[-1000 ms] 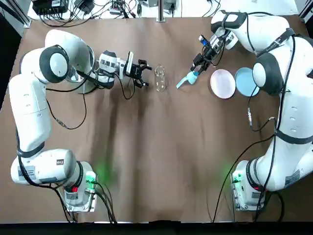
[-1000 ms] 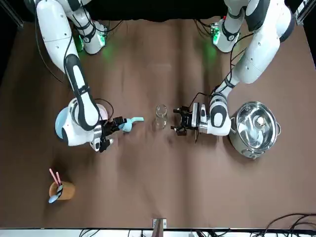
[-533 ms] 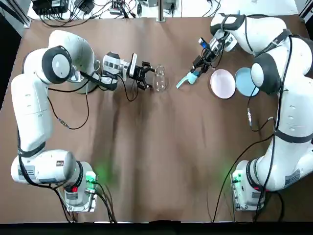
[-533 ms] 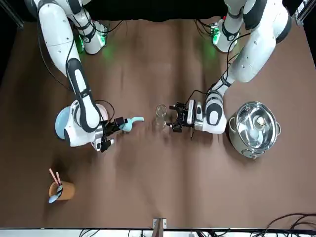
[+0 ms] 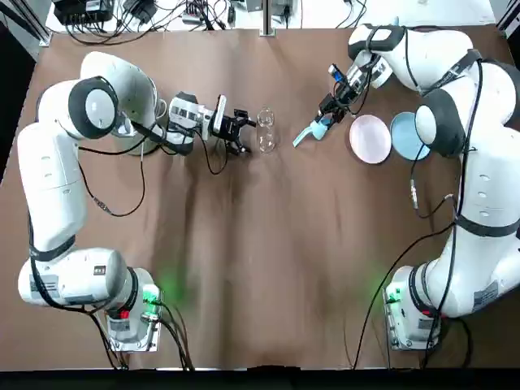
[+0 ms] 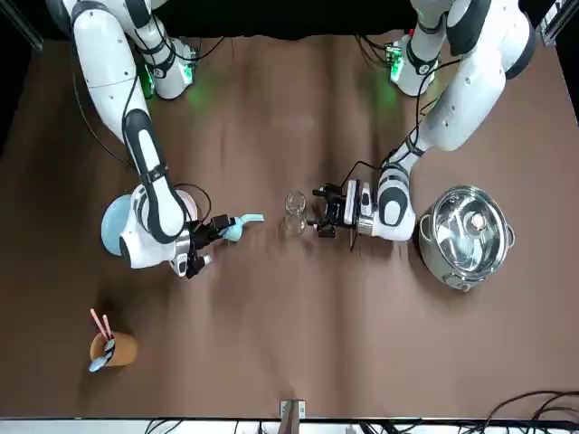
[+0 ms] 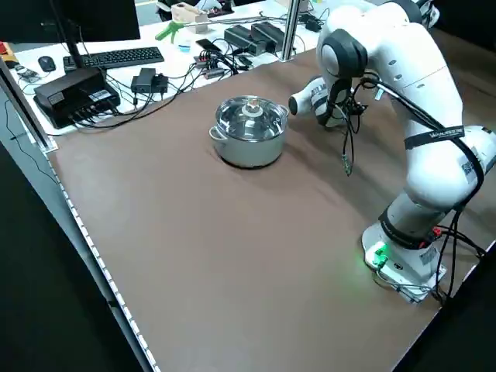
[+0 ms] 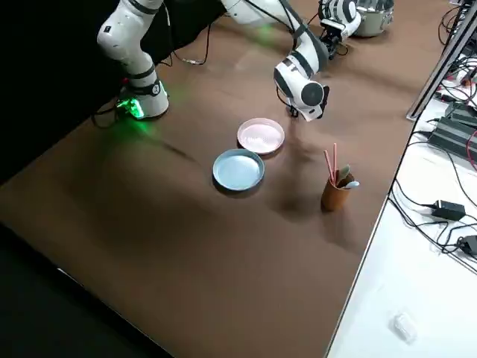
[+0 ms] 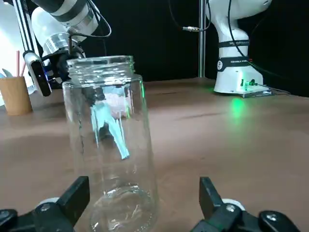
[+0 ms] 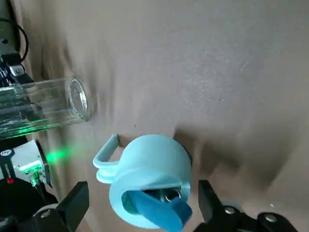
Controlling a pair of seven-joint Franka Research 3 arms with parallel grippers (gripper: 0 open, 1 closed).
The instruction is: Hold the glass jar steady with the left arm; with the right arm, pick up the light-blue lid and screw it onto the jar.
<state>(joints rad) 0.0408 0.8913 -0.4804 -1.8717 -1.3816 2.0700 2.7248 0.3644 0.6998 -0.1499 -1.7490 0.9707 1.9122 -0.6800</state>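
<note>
- The glass jar [image 5: 266, 132] stands upright in the far half of the brown table [image 5: 268, 268], well in from every edge; bare tabletop runs from it toward the arm bases.
- The jar is clear and empty, open at the mouth, with a threaded neck and a thick base.
- The left gripper [image 5: 247, 136] lies low and level at the jar's left side, released; its fingers [image 9: 78, 194] are spread wider than the jar. In the left wrist view the jar's base sits at the fingertips, close by one finger and with a plain gap to the other; whether any finger touches the glass I cannot tell.
- The light-blue lid [image 5: 311, 130] lies on the table to the jar's right, apart from it, with a strip of bare table between them; it is a domed cap with a loop handle at one side and a darker blue tab.
- The right gripper [image 5: 323, 122] is down at the lid, released; in the right wrist view its fingers stand wide on either side of the cap, with a gap on each side.
- A pink plate [image 5: 370, 138] lies near the lid on the side away from the jar; a blue plate [image 5: 406, 134] lies just beside it.
- A steel pot [image 6: 466, 237] with its own lid sits behind the left gripper's wrist; a cup [image 6: 109, 345] holding pink sticks stands toward the far edge on the right arm's side, well apart from the jar.
</note>
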